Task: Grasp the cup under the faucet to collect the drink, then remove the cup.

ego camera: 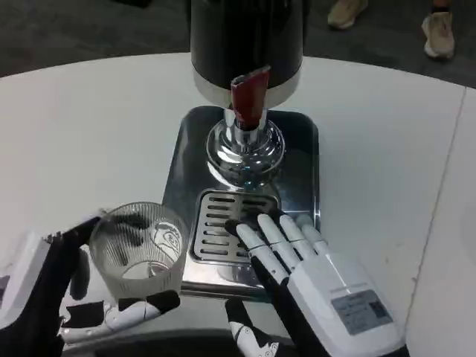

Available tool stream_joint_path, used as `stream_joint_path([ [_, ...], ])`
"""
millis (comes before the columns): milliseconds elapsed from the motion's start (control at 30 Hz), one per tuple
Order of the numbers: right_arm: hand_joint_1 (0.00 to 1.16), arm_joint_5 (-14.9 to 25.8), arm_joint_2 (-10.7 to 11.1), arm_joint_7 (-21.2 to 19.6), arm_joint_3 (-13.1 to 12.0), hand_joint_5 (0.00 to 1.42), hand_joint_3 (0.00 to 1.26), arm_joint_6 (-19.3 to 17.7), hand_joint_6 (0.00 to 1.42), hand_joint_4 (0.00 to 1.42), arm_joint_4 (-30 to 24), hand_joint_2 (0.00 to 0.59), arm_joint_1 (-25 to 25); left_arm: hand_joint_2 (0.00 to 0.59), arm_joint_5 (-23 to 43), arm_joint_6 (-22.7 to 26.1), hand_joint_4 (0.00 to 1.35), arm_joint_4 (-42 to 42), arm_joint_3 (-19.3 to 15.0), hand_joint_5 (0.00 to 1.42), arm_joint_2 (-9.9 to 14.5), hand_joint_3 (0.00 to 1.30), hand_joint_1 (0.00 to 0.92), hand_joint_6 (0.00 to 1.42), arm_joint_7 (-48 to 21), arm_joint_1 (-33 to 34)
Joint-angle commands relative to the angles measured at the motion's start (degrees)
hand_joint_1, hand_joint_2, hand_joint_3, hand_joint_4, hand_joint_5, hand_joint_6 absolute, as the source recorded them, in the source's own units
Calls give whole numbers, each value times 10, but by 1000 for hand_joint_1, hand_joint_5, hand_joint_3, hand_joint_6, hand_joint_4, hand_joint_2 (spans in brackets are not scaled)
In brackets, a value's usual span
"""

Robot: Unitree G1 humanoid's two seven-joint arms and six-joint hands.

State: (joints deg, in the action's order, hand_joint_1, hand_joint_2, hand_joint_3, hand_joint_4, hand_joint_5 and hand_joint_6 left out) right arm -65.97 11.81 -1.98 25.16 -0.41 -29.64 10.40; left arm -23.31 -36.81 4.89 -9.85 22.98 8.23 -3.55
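A view looking down on a white counter (pixel 89 126) with a rounded far edge. Near the middle of the far side stands a drink dispenser (pixel 247 41) with a dark body and a silver band at its base. A red tap lever (pixel 248 95) juts from its front, above a shiny chrome faucet (pixel 245 145). The dispenser sits on a polished metal drip tray (pixel 301 167), which has a slotted grate (pixel 227 223) in its near half. At the near left edge of the counter, the left hand (pixel 71 294) holds a clear ribbed plastic cup (pixel 139 249). Dark fingers wrap its left side and a white and black thumb lies along its base. The cup is upright, just beside the left edge of the drip tray and not under the faucet. Whether there is any liquid inside it cannot be told. At the near edge toward the right, the right hand (pixel 305 275) is held flat, white back up. It holds nothing, and its fingers (pixel 279 234) are stretched forward and a little apart, the tips hovering over the near right part of the grate. Its thumb (pixel 245 335) points away from the near edge. Beyond the far edge of the counter, on a dark floor (pixel 74 30), are a pair of shoes (pixel 390 22).
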Motion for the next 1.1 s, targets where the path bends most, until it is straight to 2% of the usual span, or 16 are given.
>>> stream_joint_path([
  [33, 226, -6, -5, -6, 0, 0, 85, 4, 0, 0, -6, 529, 14, 82, -17, -2, 928, 29, 9, 1160, -4, 899, 650, 1275, 28, 37],
  [333, 231, -15, -12, -11, -5, 0, 91, 10, 0, 0, -21, 530, 33, 86, -59, -3, 939, 107, 46, 1170, -8, 904, 643, 1275, 73, 127],
  [700, 234, -28, -19, -11, -9, 0, 102, 11, 0, 0, -42, 530, 63, 77, -119, 2, 941, 222, 117, 1176, -30, 916, 649, 1292, 160, 233],
  [1100, 210, -28, -23, -14, -22, 0, 105, 10, 0, 0, -51, 546, 79, 63, -170, 8, 971, 354, 182, 1189, -27, 932, 651, 1295, 254, 340],
])
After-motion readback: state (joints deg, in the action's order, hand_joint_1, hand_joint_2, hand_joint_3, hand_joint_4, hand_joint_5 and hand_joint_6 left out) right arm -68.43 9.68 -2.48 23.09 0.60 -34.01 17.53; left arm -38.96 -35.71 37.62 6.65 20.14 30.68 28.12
